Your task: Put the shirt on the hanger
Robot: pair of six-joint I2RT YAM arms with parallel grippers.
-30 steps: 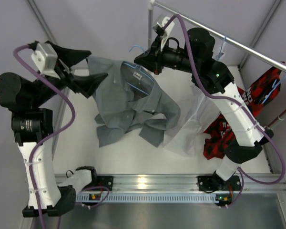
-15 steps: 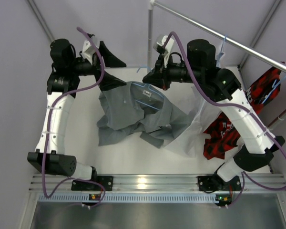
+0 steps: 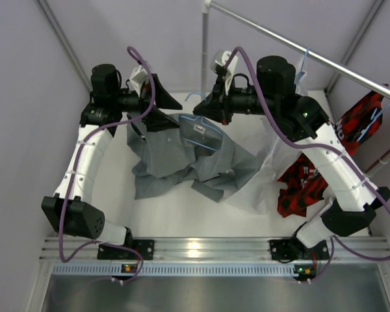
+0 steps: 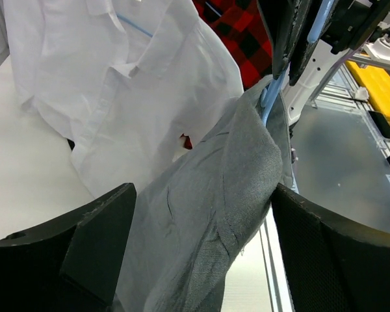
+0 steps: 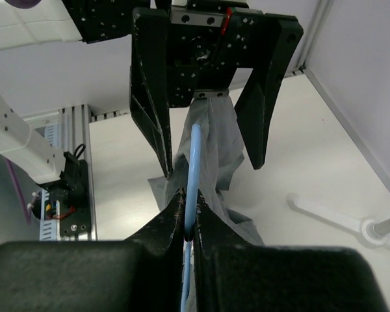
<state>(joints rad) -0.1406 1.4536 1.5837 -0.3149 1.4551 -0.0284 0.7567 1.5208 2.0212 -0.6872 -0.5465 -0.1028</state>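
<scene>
The grey shirt [image 3: 182,156] is draped from the light-blue hanger [image 3: 196,127] and its lower part lies crumpled on the white table. My right gripper [image 3: 207,108] is shut on the hanger's thin bar [image 5: 195,149] and holds it up at the back of the table. My left gripper [image 3: 168,109] is open, its fingers on either side of the shirt's raised shoulder [image 4: 208,214], not closed on it. In the left wrist view the hanger [image 4: 270,97] sticks out of the fabric toward the right gripper's fingers [image 4: 287,39]. In the right wrist view the left gripper [image 5: 205,58] faces me, around the shirt [image 5: 216,140].
A white shirt [image 3: 273,162] hangs just right of the grey one, from the metal rail [image 3: 299,49]. A red-and-black garment [image 3: 302,185] lies and hangs at the right. A vertical pole [image 3: 204,45] stands behind the grippers. The arms' mounting rail [image 3: 201,250] runs along the near edge.
My left arm has swung in from the far left and brought its open gripper around the shirt's shoulder. My right gripper has kept hold of the hanger, shifting slightly right.
</scene>
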